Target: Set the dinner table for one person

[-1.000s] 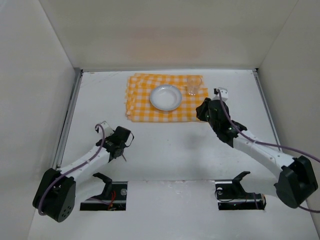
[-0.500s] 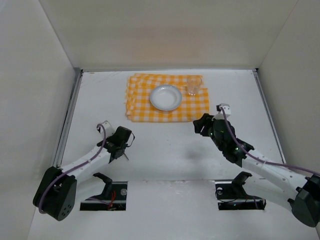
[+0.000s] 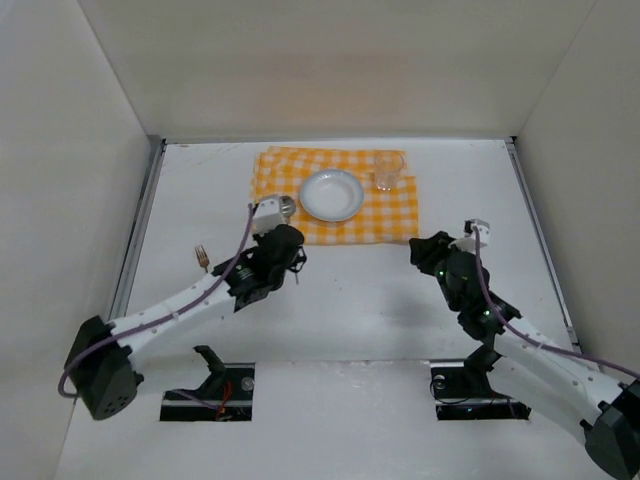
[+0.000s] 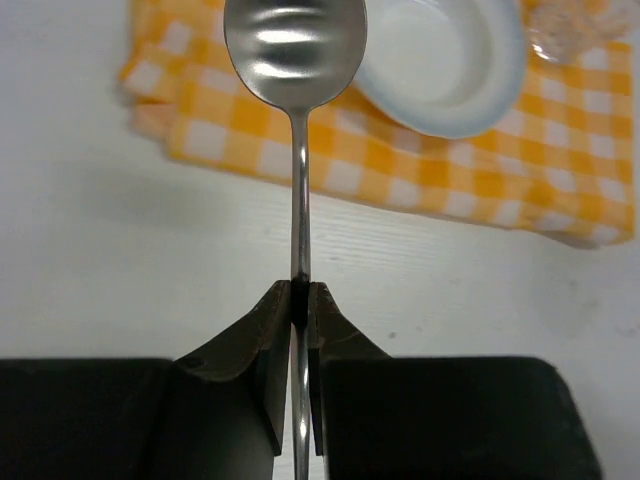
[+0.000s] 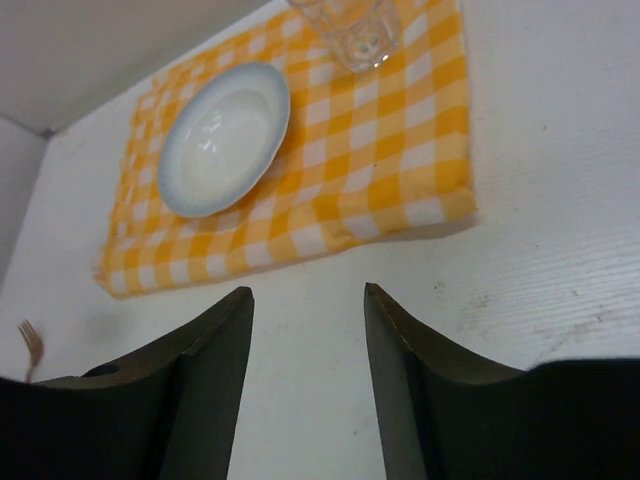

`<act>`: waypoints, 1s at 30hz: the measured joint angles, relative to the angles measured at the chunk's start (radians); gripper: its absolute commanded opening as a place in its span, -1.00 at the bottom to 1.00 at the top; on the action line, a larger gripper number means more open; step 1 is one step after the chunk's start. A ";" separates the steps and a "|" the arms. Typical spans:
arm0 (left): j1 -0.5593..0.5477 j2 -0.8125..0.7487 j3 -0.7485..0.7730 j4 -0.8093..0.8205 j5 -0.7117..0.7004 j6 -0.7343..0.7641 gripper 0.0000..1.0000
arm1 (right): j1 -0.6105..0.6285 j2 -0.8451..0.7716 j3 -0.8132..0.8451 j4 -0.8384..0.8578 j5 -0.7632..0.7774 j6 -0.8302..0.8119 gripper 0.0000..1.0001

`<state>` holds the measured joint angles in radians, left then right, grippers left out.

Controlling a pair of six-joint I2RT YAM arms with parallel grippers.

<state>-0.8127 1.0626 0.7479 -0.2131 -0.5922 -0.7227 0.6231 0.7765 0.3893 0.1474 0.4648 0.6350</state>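
Steel spoon point(image 4: 296, 60), stiff, light and slick, sits clamped at its thin stem in the left hand point(image 4: 300, 292), its bowl above the checked cloth point(image 4: 480, 190) beside the plate point(image 4: 440, 60) on the white desk point(image 4: 130, 260). So narrow a hold may swivel. The right hand point(image 5: 307, 295) hangs half-open, empty.

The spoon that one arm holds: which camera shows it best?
The left wrist view: the spoon fills the frame, bowl and handle sharp, pinched in the left gripper. The top external view shows only its small shiny bowl and the end of its handle. The right wrist view misses it.
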 measured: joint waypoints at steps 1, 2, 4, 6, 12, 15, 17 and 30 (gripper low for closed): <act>-0.023 0.059 0.039 0.035 0.011 0.023 -1.00 | -0.015 -0.025 -0.012 0.002 0.004 0.008 -0.34; -0.041 0.114 0.074 0.066 0.022 0.043 -1.00 | -0.034 -0.051 -0.023 0.003 0.007 0.018 -0.47; -0.068 0.240 0.154 0.129 0.052 0.084 -1.00 | -0.071 -0.089 -0.039 0.003 0.007 0.040 -0.56; -0.076 0.356 0.230 0.181 0.089 0.110 -1.00 | -0.103 -0.108 -0.045 0.002 0.004 0.058 -0.55; -0.057 0.640 0.455 0.250 0.190 0.136 -1.00 | -0.138 -0.111 -0.047 0.003 -0.022 0.085 -0.44; -0.051 0.742 0.551 0.258 0.210 0.137 -1.00 | -0.138 -0.115 -0.047 0.003 -0.028 0.092 -0.42; -0.049 0.803 0.612 0.261 0.225 0.136 -1.00 | -0.138 -0.122 -0.052 0.003 -0.030 0.094 -0.41; -0.020 1.048 0.819 0.259 0.261 0.098 -1.00 | -0.138 -0.135 -0.063 0.002 -0.035 0.099 -0.38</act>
<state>-0.8326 2.1105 1.5673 0.0456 -0.3317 -0.6247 0.4854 0.6411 0.3267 0.1497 0.4294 0.7341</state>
